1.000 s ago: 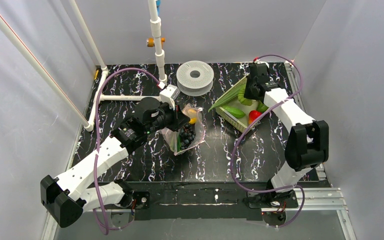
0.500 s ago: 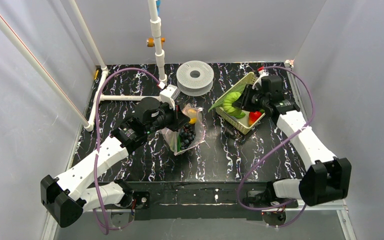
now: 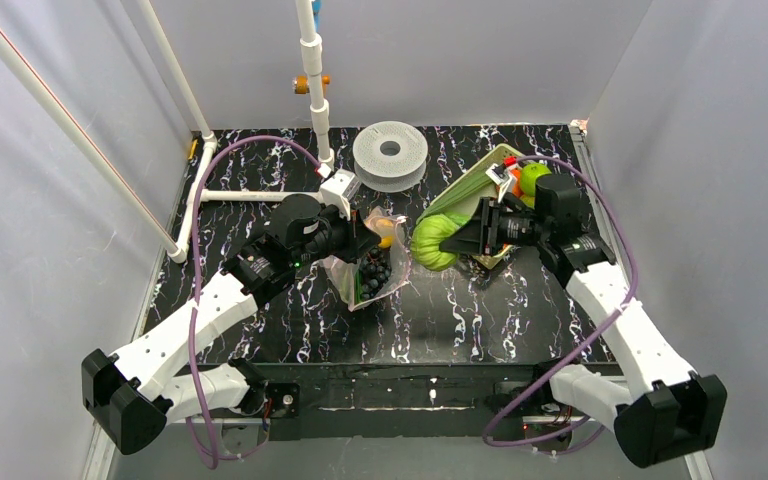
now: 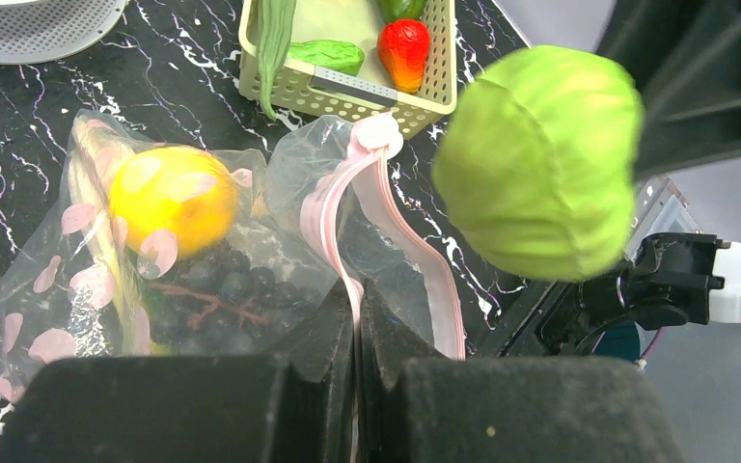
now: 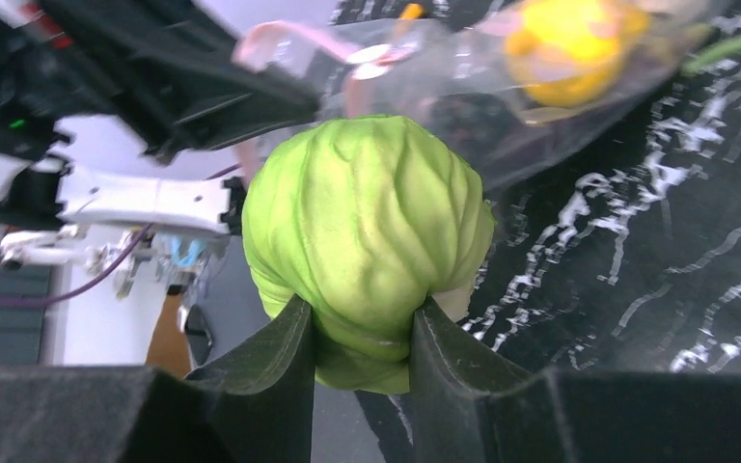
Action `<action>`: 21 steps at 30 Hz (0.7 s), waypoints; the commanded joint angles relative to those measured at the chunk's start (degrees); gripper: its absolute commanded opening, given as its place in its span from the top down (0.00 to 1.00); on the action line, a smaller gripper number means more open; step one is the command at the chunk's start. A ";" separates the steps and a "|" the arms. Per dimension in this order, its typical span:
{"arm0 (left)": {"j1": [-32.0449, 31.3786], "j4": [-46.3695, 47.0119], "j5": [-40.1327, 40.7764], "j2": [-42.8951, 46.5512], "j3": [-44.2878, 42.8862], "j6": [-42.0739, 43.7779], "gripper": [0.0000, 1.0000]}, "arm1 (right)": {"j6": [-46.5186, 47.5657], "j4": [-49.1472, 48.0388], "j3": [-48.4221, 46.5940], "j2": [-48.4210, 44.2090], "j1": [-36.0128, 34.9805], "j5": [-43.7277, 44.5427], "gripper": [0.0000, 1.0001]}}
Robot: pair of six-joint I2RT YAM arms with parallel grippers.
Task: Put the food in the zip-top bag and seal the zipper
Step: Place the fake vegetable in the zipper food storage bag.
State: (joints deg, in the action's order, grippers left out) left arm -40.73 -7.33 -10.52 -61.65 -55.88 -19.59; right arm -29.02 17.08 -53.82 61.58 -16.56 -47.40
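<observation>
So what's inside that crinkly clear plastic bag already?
A round yellow piece and a dark purple bumpy cluster show through the bag. The bag's far left part is covered by the left gripper, so anything there is hidden.

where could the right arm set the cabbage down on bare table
Widest bare table: the near middle, bordered by the zip-top bag, the left arm and the right arm. A smaller patch lies behind the white pipe, left of the spool. Crowded: between bag and basket, where the right gripper holds the pale green round head.
</observation>
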 commanded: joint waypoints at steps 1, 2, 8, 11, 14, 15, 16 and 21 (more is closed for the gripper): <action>-0.03 1.63 -0.87 0.23 -2.20 -0.22 1.00 | -3.42 -8.16 2.12 -4.64 -1.66 -10.74 0.99; -0.03 1.62 -0.99 0.21 -2.22 -0.19 1.00 | -4.79 -11.17 2.75 -4.98 -3.18 -11.33 0.99; 0.00 2.18 -1.59 0.96 -1.98 -0.86 1.00 | -10.85 -24.91 3.80 -0.23 -14.55 -7.64 0.99; -0.04 2.50 -1.16 1.72 -1.55 -0.86 1.00 | -12.04 -29.86 3.95 3.75 -17.67 -4.61 0.99; 0.00 2.67 -0.67 2.39 -1.31 -0.64 1.00 | -12.96 -32.93 4.78 6.52 -17.90 -1.49 0.99; -0.02 2.70 -0.64 2.54 -1.31 -0.62 1.00 | -13.12 -32.73 4.86 7.26 -17.90 0.45 0.99; 0.01 2.75 -0.67 2.66 -1.29 -0.62 1.00 | -13.17 -31.88 4.84 8.03 -17.90 2.34 0.99; -0.04 3.02 -1.20 2.94 -1.27 -0.80 1.00 | -13.49 -26.13 5.40 9.39 -18.06 12.35 0.99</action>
State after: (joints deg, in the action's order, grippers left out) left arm -40.03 -7.31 -8.78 -61.30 -55.88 -19.84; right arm -41.67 -9.10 -49.15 69.95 -34.74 -47.68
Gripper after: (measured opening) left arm 0.007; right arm 0.397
